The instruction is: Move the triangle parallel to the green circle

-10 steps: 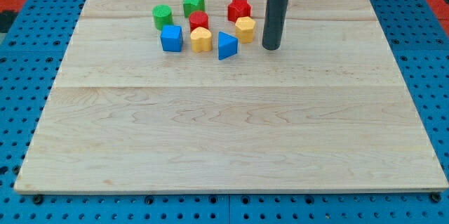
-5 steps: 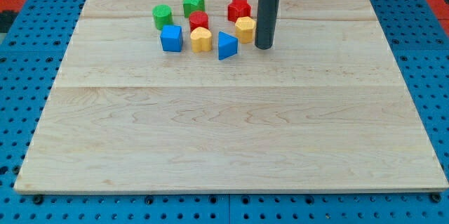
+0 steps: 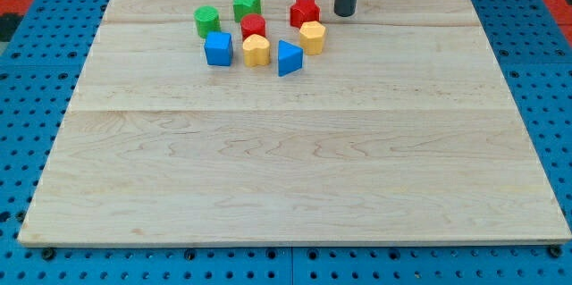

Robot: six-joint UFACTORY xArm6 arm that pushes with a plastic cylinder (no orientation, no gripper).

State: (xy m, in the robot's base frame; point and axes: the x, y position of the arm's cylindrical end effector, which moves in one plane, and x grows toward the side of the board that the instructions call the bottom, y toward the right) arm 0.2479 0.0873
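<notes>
A: So, where does the blue triangle [image 3: 288, 57] sit?

B: Take the green circle [image 3: 206, 20] as the landmark. The triangle lies to the view's right of it and lower toward the view's bottom, at the near-right edge of the cluster. Between them are the blue cube [image 3: 218, 49], the yellow heart [image 3: 256, 51] and the red block [image 3: 253, 27]. Right of the circle and nearer the view's top sits the green star [image 3: 247, 4]; further right are the red star [image 3: 304, 11] and the yellow block [image 3: 312, 36].

A: And my tip [image 3: 346, 13]?

B: Far to the view's right of the circle, at about its level, just right of the red star and touching no block. It is a bare rod, holding nothing.

A: How will the triangle handle?

B: I judge it light, rigid and smooth, so it should slide easily on the wooden board [image 3: 268, 178]. A wedge may spin if pushed off centre.

A: Where to press, then?

B: Squarely on the middle of 1 flat face, I think. The heart sits just beside its left side, so a push that way would likely carry both.
</notes>
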